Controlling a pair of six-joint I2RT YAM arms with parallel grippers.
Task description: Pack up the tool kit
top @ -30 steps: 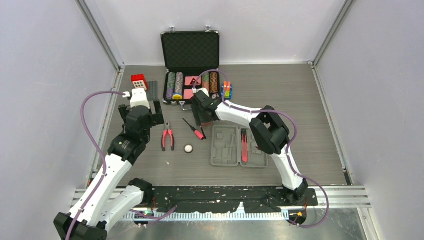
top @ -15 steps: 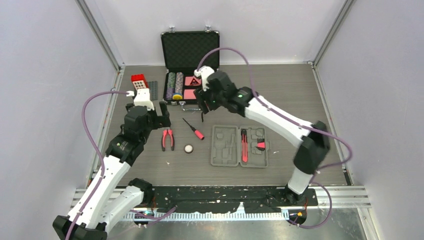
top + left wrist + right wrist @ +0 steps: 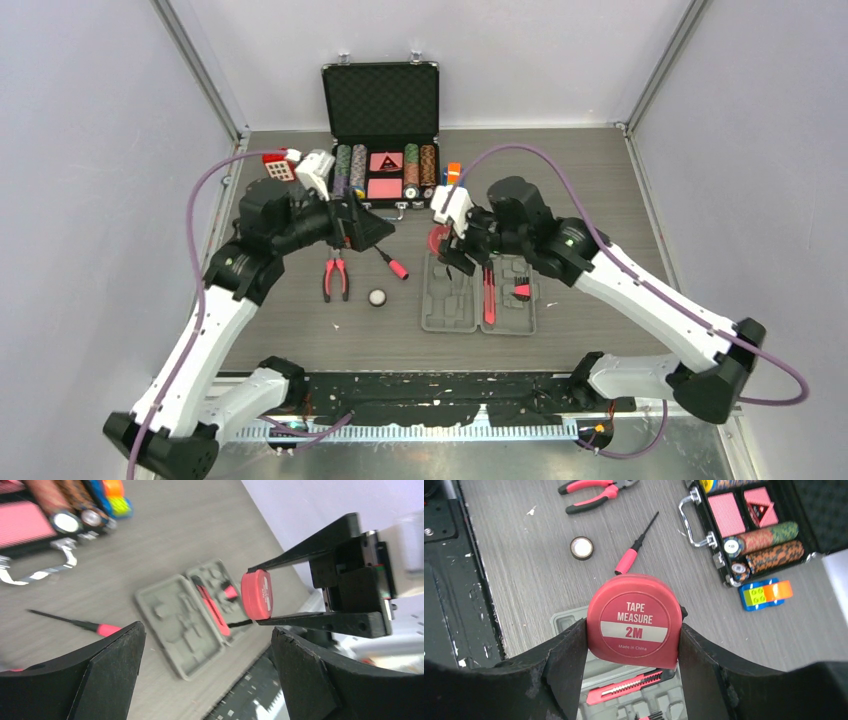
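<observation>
Tool kit case point(image 3: 450, 300) lies open on the bench point(image 3: 650, 200), centre front. Right claw point(image 3: 631, 630) clamps the red tape measure point(image 3: 634, 617), over the case's far-left corner. Left claw point(image 3: 375, 232) gapes wide, nothing in it, above the screwdriver point(image 3: 392, 262). Red knife point(image 3: 488, 292) sits in a case slot. Pliers point(image 3: 335, 275) lie left of the screwdriver, small round disc point(image 3: 377, 297) between pliers and case. Poker chip case point(image 3: 380, 130) stands open at the back.
</observation>
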